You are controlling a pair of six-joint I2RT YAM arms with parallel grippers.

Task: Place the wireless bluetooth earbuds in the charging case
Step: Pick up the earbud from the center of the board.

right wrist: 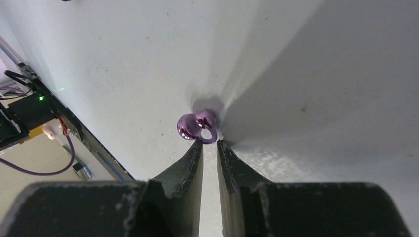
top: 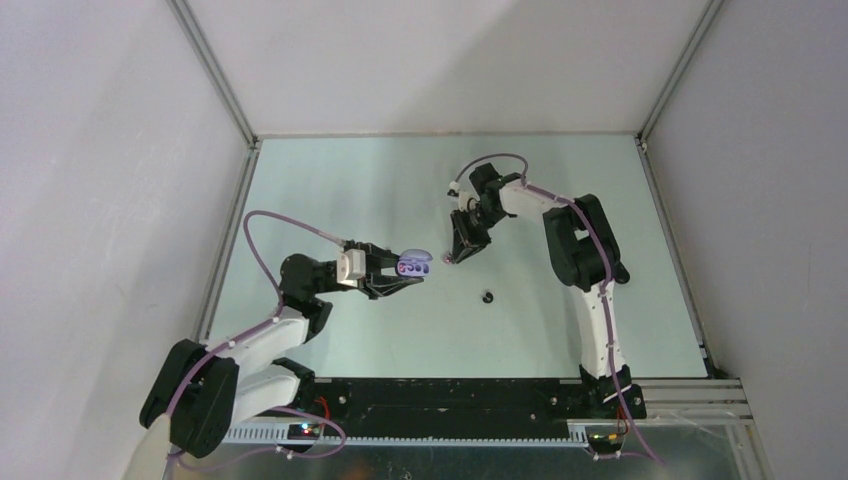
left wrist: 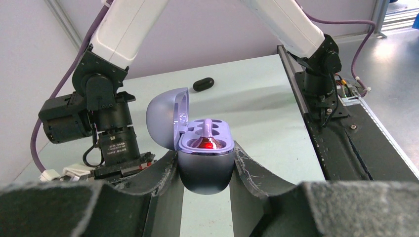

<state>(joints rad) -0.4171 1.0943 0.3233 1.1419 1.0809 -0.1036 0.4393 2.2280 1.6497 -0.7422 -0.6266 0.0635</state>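
**Top and wrist views: two arms over a pale table.**

- **Left gripper:** the fingers are clenched on the lower shell of the lilac charging case. The case stands upright between them. Its lid is swung open to the left in the wrist view (a red glow shows in the near well of the tray).
- **Right gripper:** it points down at the table with its fingers drawn to a narrow slit. The tips touch the near edge of a glossy purple earbud lying on the surface. That bud is not pinched.
- **Black earbud:** it lies alone on the table, apart from both grippers, to the right of the case in the top view.
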